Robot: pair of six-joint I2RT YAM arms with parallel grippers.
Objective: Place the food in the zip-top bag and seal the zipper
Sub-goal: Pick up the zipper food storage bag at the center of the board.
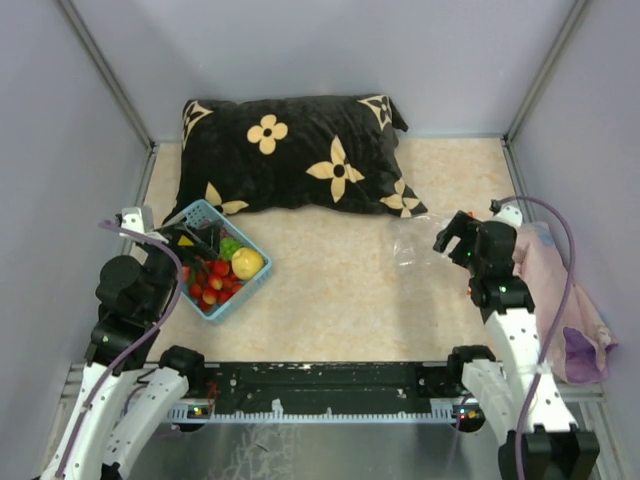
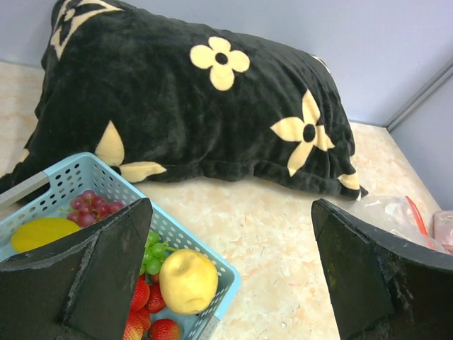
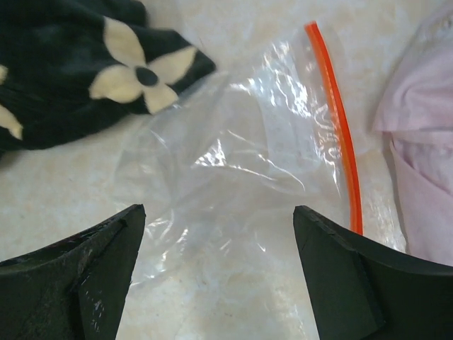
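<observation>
Under wide right end effector [image 3: 218,227]: crinkly clear zip-top bag [image 3: 233,152] | left end effector [image 2: 231,219] wide

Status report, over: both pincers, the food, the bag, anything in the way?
Left pincer open at basket, right pincer open over bag. Food in basket; bag empty. Pillow, pink cloth flank bag.

The zip-top bag [image 3: 233,163] is thin clear plastic, crinkled and glossy with white glints. Its zipper [image 3: 341,134] is a smooth red-orange plastic strip. The pillow [image 2: 191,106] is black plush cloth, soft and matt, with cream flower patches. The basket [image 2: 67,180] is pale blue latticed plastic. The yellow fruit [image 2: 187,281] has a faint sheen and the strawberries [image 2: 163,330] are glossy. The bench [image 1: 340,290] is smooth, mottled beige. The pink cloth [image 3: 425,142] is matt and wrinkled.
</observation>
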